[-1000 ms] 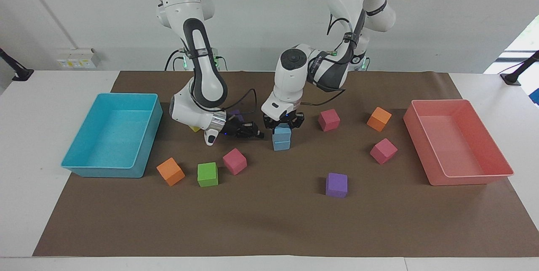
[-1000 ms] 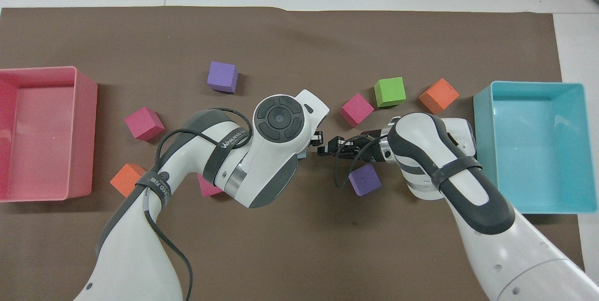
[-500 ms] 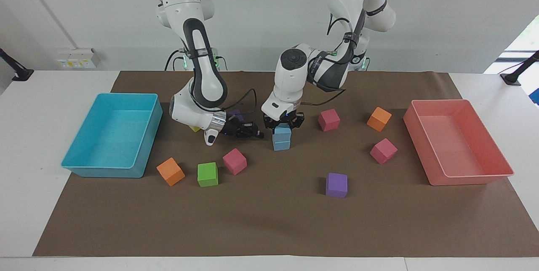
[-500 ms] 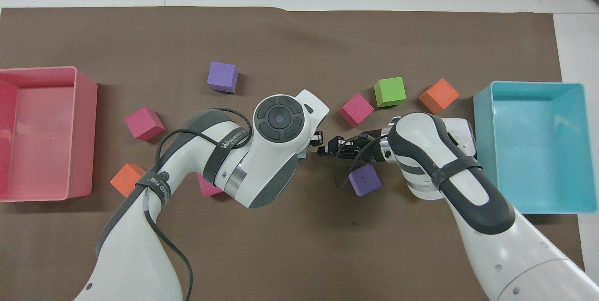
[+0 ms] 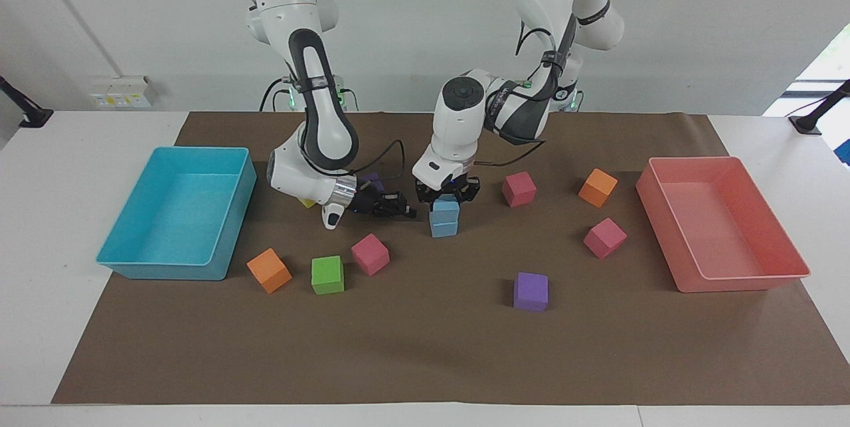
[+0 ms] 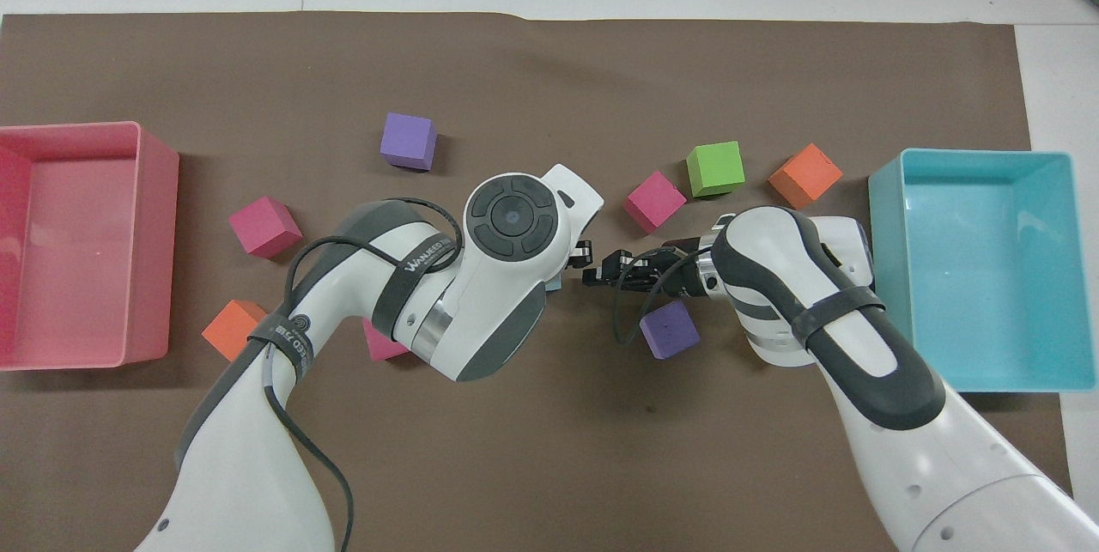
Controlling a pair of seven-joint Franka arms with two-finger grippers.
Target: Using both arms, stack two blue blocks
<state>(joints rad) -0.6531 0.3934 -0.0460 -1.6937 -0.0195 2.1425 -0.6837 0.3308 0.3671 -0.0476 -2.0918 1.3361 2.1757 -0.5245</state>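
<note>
- Holding the upper blue block (image 5: 445,206) from above, the left gripper (image 5: 446,199) is clamped on it, and that cube sits squarely on the lower blue block (image 5: 443,226) near the middle of the brown mat (image 5: 425,347).
- The stack stands between a pink block (image 5: 370,254) and another pink block (image 5: 518,188), well apart from the cyan tray (image 5: 176,214) and the pink tray (image 5: 720,224).
- The right gripper (image 5: 398,208) lies low and level just beside the stack, fingertips together and holding nothing; I judge it is there to steady or simply waiting.
- The step in hand looks like the release: the two cubes' faces appear aligned in the facing view, so the placement itself seems done.
- To do it well, open the left gripper slowly and evenly, so that neither finger drags the top cube sideways.
- Lift straight up after opening, with no sideways travel until the fingers are clear of the cube.
- Keep the right gripper off the stack, and draw it back toward the right arm's end of the worktop, minding the purple block (image 6: 669,330) beside it.
</note>
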